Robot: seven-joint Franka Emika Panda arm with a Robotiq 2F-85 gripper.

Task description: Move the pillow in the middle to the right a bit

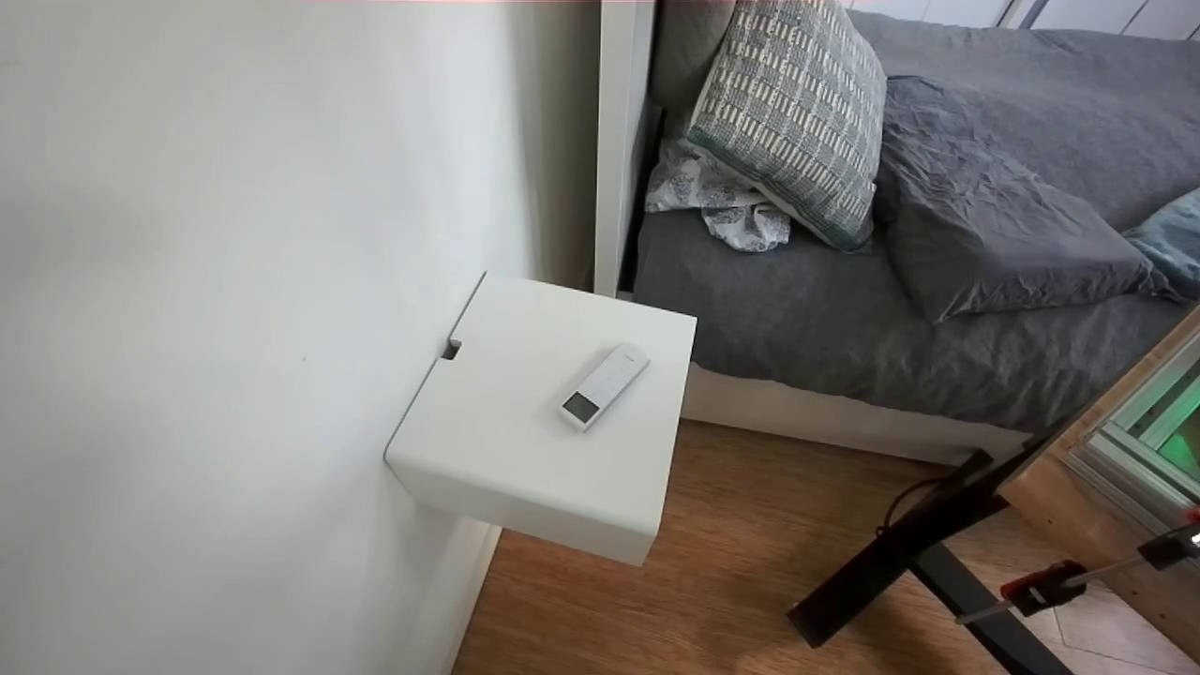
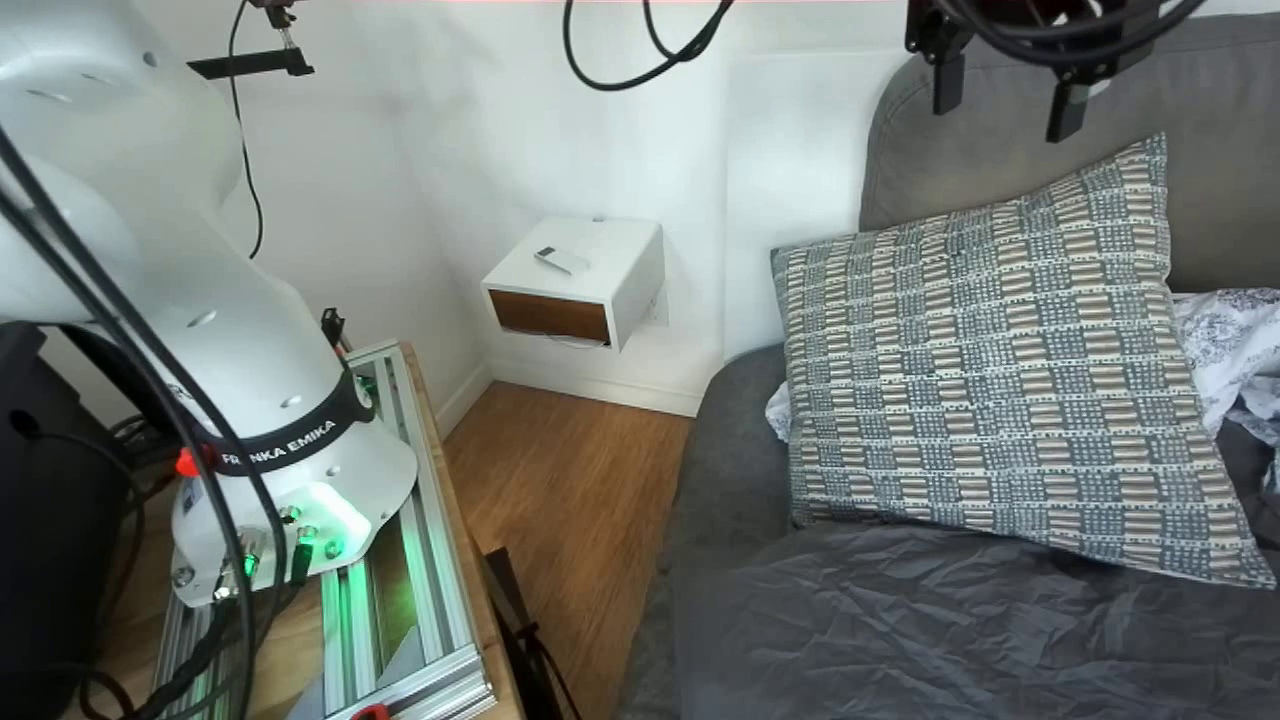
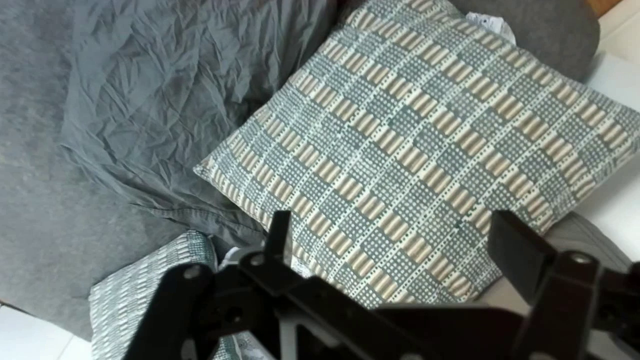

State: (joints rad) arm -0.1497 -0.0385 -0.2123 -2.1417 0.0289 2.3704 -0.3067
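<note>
A large patterned pillow (image 2: 980,390) in grey, beige and white leans against the grey backrest of the bed or sofa. A patterned pillow also shows at the top of an exterior view (image 1: 797,112). In the wrist view the large pillow (image 3: 380,150) fills the middle and right. My gripper (image 2: 1008,105) is open and empty, above the pillow's top edge and apart from it. In the wrist view its two fingers (image 3: 392,225) stand wide apart with the pillow behind them. A second patterned pillow (image 3: 145,300) lies at the lower left, partly hidden by the gripper.
A dark grey crumpled pillow or cover (image 2: 950,620) lies before the patterned pillow. White floral cloth (image 2: 1235,340) is beside it. The backrest (image 2: 1230,170) rises behind. A white wall shelf (image 1: 534,412) holds a remote (image 1: 605,386). Black cables (image 2: 650,75) hang near the arm.
</note>
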